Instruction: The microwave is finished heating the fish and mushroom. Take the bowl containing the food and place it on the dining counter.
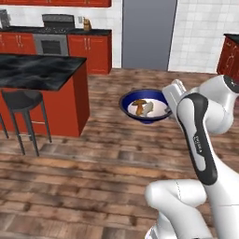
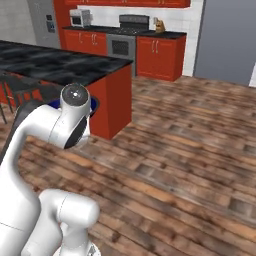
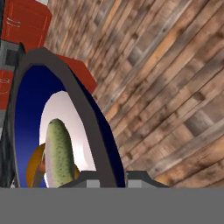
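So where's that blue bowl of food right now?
In the left base view the bowl hangs over the wooden floor, gripped at its right rim by the tool, just right of the dining counter.

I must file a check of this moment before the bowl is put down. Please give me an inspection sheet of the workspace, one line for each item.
Surface: dining counter, glossy black marble top on a red base; the part in view carries nothing.
Job's things: bowl, blue outside and white inside, held above the wooden floor, apart from the counter; fish and mushroom lie inside it.
Clutter: nothing seen.
Grippers: gripper shut on the bowl's rim, one tip on each side of the wall.
Cables: nothing seen.
Surroundings: dark stool beside the counter; red cabinets and a built-in oven along the far wall; wooden floor.
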